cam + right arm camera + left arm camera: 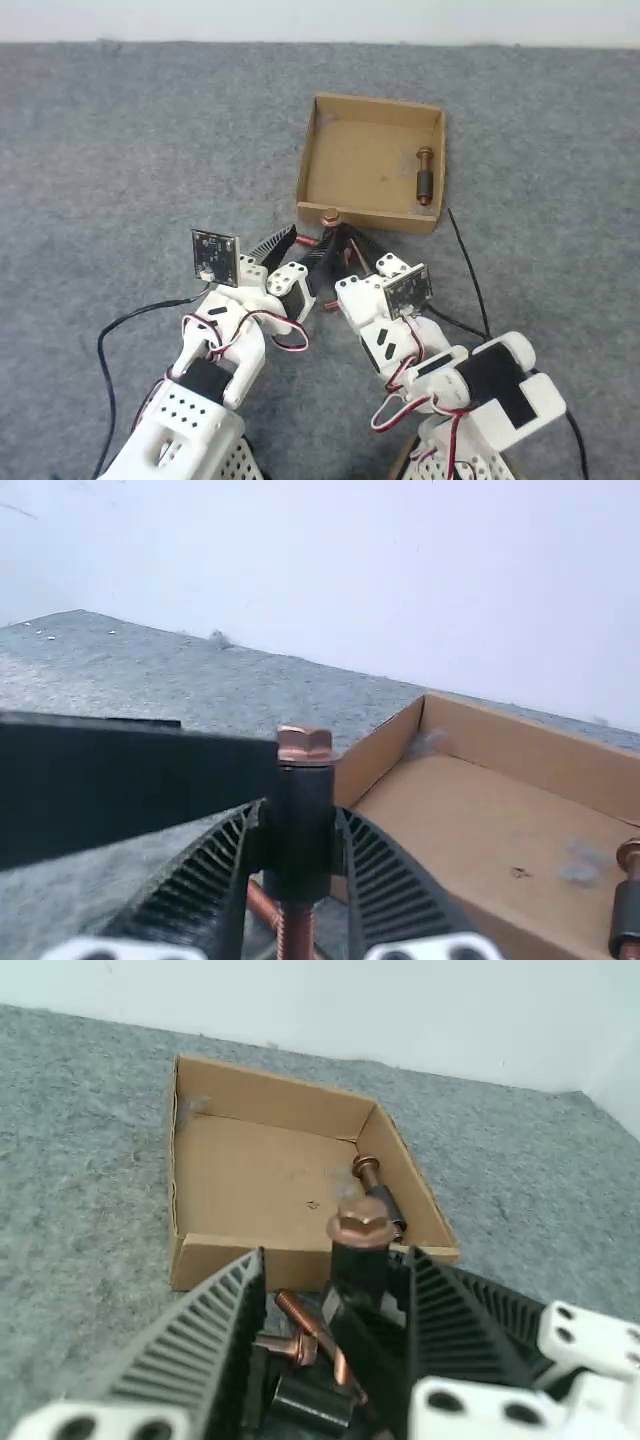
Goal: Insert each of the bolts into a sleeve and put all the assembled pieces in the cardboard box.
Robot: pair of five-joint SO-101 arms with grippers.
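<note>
The right gripper was clenched on an upright sleeve with a bolt in it, just before the cardboard box. The left gripper stood released, with loose bolts lying under it. One assembled piece lay inside the box.

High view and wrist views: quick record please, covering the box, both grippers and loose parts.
box: one finished piece lying inside along a side wall
right gripper: shut on a sleeve with a bolt in it, upright, just outside the box
left gripper: open, close beside the held sleeve
loose bolts: lying below the grippers
</note>
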